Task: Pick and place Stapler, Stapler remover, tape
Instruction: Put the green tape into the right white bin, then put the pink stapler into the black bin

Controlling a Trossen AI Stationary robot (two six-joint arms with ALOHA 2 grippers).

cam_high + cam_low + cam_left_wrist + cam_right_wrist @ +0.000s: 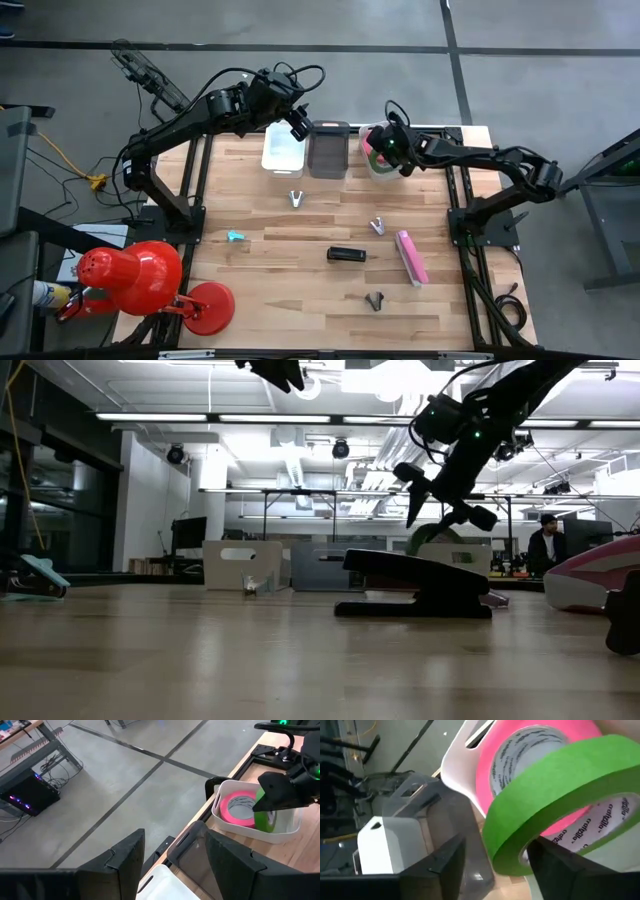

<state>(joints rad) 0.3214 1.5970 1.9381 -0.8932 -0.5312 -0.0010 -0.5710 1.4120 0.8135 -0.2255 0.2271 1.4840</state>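
Note:
My right gripper hangs over the white bin at the table's far right and is opening to let go of a bright green tape roll. A pink-red roll lies flat inside that bin. I see only one green roll. My left gripper is open and hovers above the far edge, between the white tray and the grey tray. The black stapler and pink stapler lie on the table nearer me. Several staple removers, such as a metal one and a teal one, also rest there. My right gripper straddles the green roll's band, one finger in the open centre and the other outside. The fingers come from above, pointing down. The roll stands on edge below them, its lower rim inside the bin over the pink-red roll.
A red desk lamp stands at the near left corner. Bare wood lies between the trays and the staplers. More removers sit at mid-table and near the front edge. A person shows far behind the table.

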